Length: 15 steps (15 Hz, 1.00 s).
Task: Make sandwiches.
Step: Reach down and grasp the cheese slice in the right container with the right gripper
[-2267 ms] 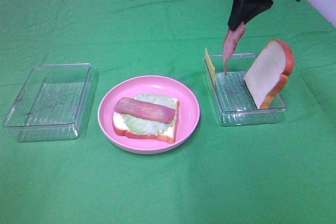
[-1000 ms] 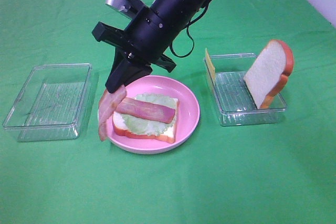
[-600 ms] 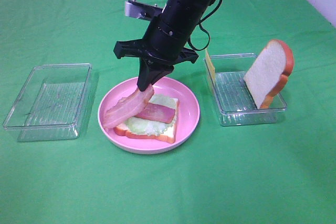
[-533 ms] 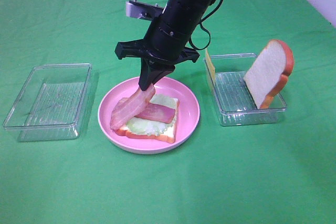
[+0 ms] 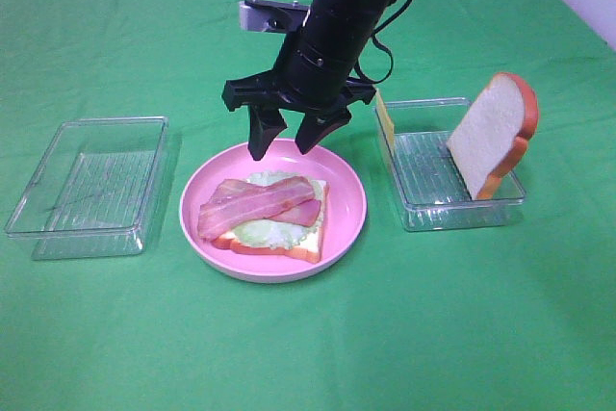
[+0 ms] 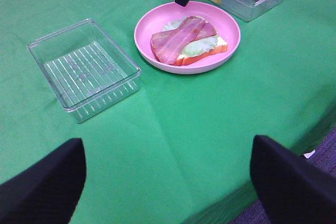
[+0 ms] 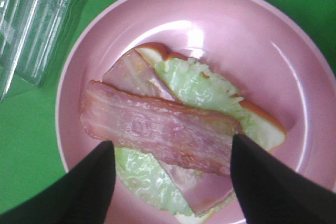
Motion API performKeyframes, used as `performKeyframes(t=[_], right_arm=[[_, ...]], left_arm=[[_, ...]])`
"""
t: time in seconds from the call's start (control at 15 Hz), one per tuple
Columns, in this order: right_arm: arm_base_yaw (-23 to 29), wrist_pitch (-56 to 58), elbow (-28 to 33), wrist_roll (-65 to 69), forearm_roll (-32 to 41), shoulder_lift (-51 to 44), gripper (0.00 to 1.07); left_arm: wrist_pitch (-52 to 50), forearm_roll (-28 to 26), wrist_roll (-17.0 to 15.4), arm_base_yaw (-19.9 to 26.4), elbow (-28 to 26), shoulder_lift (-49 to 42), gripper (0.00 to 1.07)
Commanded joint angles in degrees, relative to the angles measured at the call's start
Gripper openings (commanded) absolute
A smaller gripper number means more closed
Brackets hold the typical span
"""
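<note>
- Two bacon strips now lie crossed on the open sandwich. The second bacon strip hung from the right claw a moment ago. It now rests slantwise over the first bacon strip, and its outer end reaches past the bread toward the plate's rim.
- The right claw has let go. Its jaws stand apart with nothing between them, and it hovers just above the far side of the pink plate.
- By my reading the bacon layer is finished. What seems left is the cheese and then a closing slice of bread, both waiting in the right tray.
- The sandwich sits on the pink plate in the middle of the table, between the two trays and touching neither.
- Counted on the plate: one bottom bread slice, one lettuce leaf and two bacon strips.
- Counted in the right tray: one spare bread slice, leaning upright against the far end, and one cheese square, standing on edge against the wall nearest the plate.
- That makes two bread slices, one lettuce leaf, two bacon strips, one cheese square, one plate and two clear trays.
- The left tray shows nothing inside it.
- The left claw hangs well back from everything, with its jaws wide apart and nothing in them.
</note>
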Motion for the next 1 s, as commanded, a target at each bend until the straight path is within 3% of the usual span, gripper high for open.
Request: performKeyframes(t=[0.07, 0.53, 0.73, 1.0], right_arm=[[-0.23, 0.29, -0.40, 2.69, -3.84, -1.26, 0.64], [-4.35, 11.63, -8.94, 8.31, -13.18, -2.69, 0.64], [-8.02, 11.86, -9.11, 9.22, -14.27, -1.78, 0.63], [-8.88, 8.02, -9.11, 9.05, -15.13, 0.69, 0.57]], left_arm=[[-0.63, -0.57, -0.40, 0.17, 0.06, -1.26, 0.81], [-0.69, -0.57, -0.40, 0.17, 0.06, -1.15, 0.81], [-0.69, -0.57, -0.40, 0.17, 0.06, -1.15, 0.81], [-0.69, -0.57, -0.40, 0.17, 0.06, -1.15, 0.81]])
